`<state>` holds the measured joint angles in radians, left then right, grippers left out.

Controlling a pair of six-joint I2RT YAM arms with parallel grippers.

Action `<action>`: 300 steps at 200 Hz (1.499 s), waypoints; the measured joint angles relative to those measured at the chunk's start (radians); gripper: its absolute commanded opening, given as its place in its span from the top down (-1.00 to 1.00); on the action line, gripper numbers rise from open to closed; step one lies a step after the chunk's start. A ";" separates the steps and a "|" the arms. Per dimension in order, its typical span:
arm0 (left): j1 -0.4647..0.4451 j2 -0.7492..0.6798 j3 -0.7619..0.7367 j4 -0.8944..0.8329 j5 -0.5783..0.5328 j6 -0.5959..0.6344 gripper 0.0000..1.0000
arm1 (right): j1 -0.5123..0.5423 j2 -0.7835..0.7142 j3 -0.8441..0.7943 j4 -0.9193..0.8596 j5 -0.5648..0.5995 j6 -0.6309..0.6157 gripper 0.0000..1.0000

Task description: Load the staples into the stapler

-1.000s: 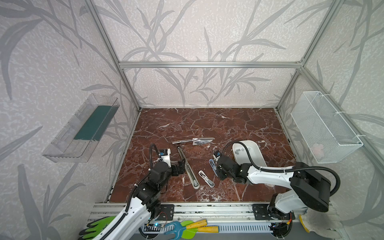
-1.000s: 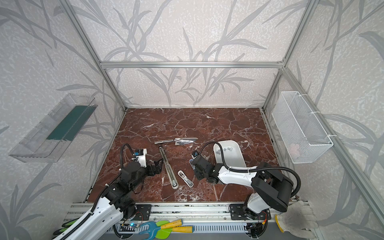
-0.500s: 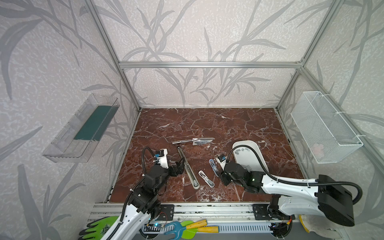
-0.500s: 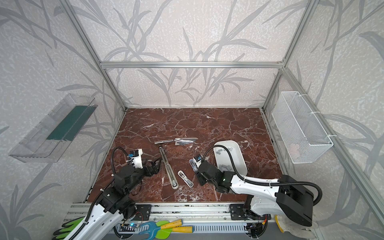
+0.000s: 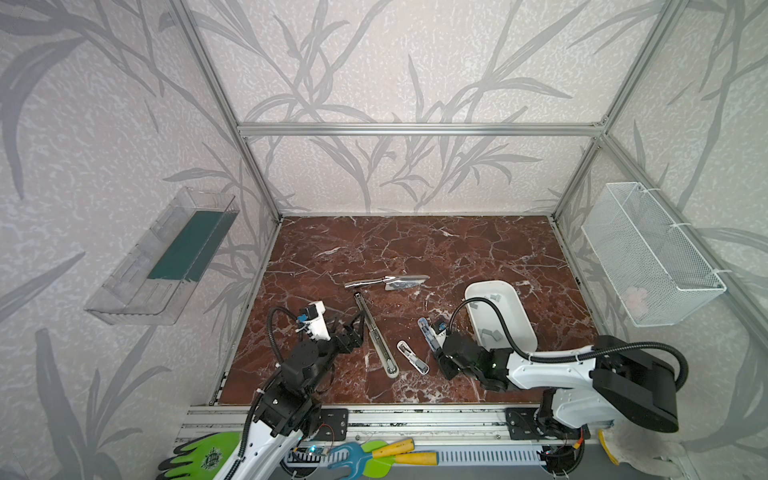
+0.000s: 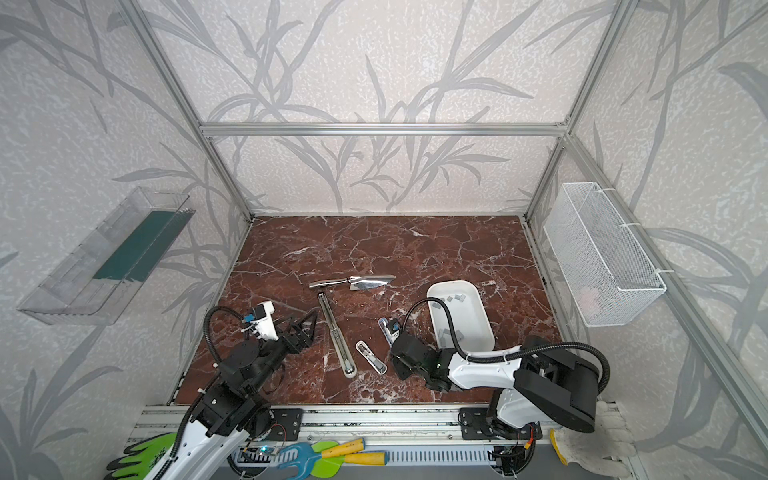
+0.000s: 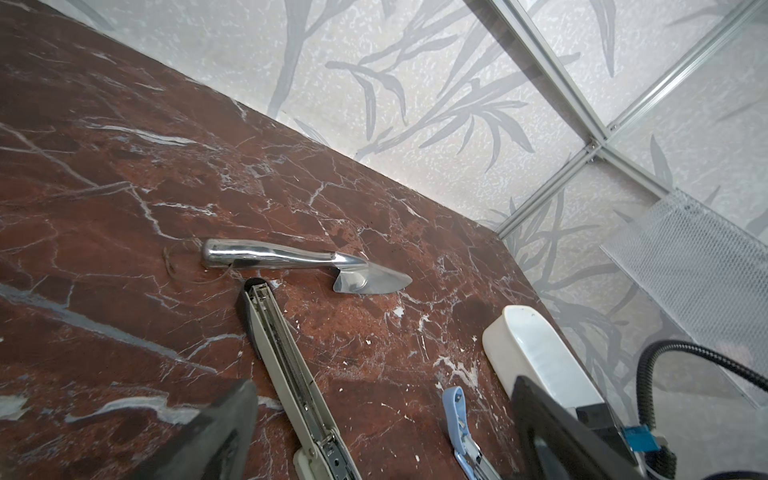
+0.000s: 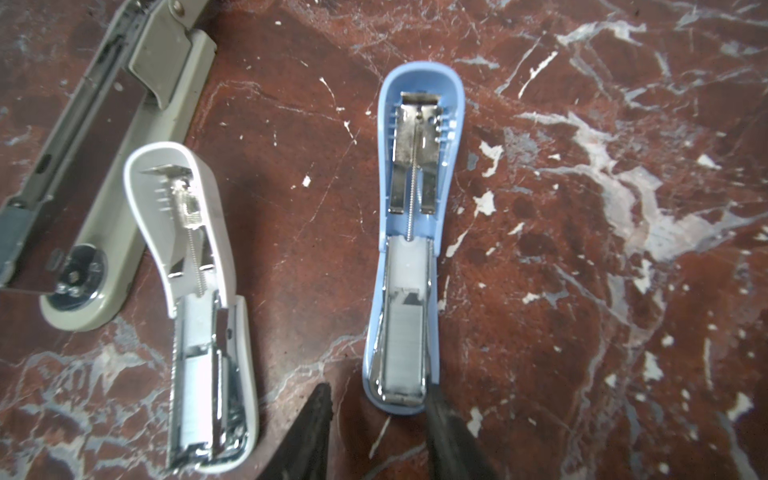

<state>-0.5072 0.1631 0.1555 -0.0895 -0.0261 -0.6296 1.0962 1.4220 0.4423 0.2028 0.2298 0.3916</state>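
Observation:
A blue stapler (image 8: 411,249) lies hinged open on the marble, with a grey strip of staples (image 8: 405,345) in its channel. My right gripper (image 8: 378,419) is open around that loaded end; one finger (image 8: 440,419) touches its side, the other stands apart. In both top views the right gripper (image 5: 436,353) (image 6: 395,353) sits at the blue stapler (image 5: 428,334) (image 6: 386,328). A small white stapler (image 8: 199,291) (image 5: 411,356) lies open beside it. More staples (image 5: 490,334) lie in the white tray (image 5: 519,316). My left gripper (image 7: 382,457) (image 5: 355,322) is open wide beside the long grey stapler (image 7: 286,361) (image 5: 374,332).
A shiny metal scoop (image 5: 386,281) (image 7: 307,262) lies behind the long stapler. A clear bin (image 5: 166,257) hangs on the left wall and a wire basket (image 5: 648,257) on the right wall. Aluminium frame posts edge the floor.
The right arm has swung low and out to the right while its gripper stays at the blue stapler, jaws a little wider. The left arm shifted slightly.

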 measured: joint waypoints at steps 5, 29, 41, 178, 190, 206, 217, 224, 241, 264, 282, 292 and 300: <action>0.000 0.019 0.004 0.010 0.015 0.007 -0.86 | 0.000 0.010 0.002 0.007 0.005 0.000 0.30; 0.000 0.154 0.020 0.077 0.090 0.033 -0.87 | 0.000 0.033 0.005 0.034 0.025 -0.002 0.33; 0.000 0.236 0.026 0.116 0.126 0.044 -0.87 | 0.000 0.042 0.005 0.048 0.036 -0.003 0.34; -0.010 0.628 0.095 0.334 0.283 0.090 -0.88 | 0.002 0.185 -0.131 0.533 0.125 -0.055 0.09; -0.015 0.651 0.099 0.344 0.287 0.092 -0.88 | 0.002 0.192 -0.154 0.583 0.126 -0.055 0.11; -0.023 0.689 0.106 0.360 0.290 0.095 -0.88 | 0.003 0.209 -0.172 0.636 0.127 -0.055 0.19; -0.031 0.718 0.113 0.368 0.291 0.097 -0.88 | 0.004 0.221 -0.178 0.663 0.131 -0.049 0.24; -0.037 0.737 0.121 0.369 0.291 0.099 -0.88 | 0.005 0.229 -0.181 0.679 0.136 -0.048 0.27; -0.060 0.787 0.144 0.375 0.291 0.107 -0.87 | 0.005 0.241 -0.185 0.707 0.140 -0.046 0.28; -0.102 0.837 0.179 0.377 0.283 0.124 -0.87 | 0.004 0.241 -0.188 0.713 0.140 -0.044 0.27; -0.135 0.867 0.198 0.380 0.264 0.140 -0.87 | 0.004 0.214 -0.187 0.678 0.136 -0.045 0.26; -0.151 0.886 0.207 0.383 0.255 0.146 -0.87 | 0.005 0.191 -0.187 0.645 0.131 -0.045 0.26; -0.160 0.901 0.213 0.386 0.251 0.150 -0.87 | 0.005 0.171 -0.188 0.615 0.128 -0.045 0.26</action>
<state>-0.6674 1.0641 0.3687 0.2962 0.2245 -0.4797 1.1007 1.5932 0.2546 0.8177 0.3580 0.3470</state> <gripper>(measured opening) 0.937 0.368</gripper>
